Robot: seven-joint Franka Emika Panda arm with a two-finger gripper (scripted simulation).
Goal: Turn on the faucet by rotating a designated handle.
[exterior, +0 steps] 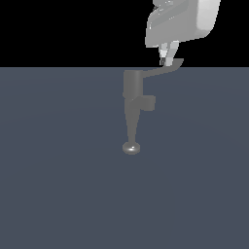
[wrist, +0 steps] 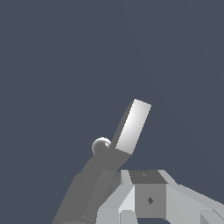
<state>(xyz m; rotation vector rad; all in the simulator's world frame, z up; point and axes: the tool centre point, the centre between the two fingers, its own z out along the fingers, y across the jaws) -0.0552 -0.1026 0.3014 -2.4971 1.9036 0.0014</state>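
The grey faucet [exterior: 132, 87] lies on the dark floor, its tapering spout ending in a shiny rounded tip [exterior: 131, 148], with a small side block [exterior: 149, 102]. The thin handle [exterior: 163, 69] runs from the cylinder's top toward the exterior view's right and ends in a flared tip. My gripper [exterior: 167, 59] hangs just above that flared end, fingers together and shut on nothing, their tips at or touching the handle. The wrist view shows the handle [wrist: 133, 127] as a bright flat bar ahead of my gripper [wrist: 146, 183], with the shiny tip [wrist: 101, 145] and the faucet body [wrist: 87, 192] beside it.
Only the flat dark blue-grey floor [exterior: 58, 185] surrounds the faucet, with a black background behind it.
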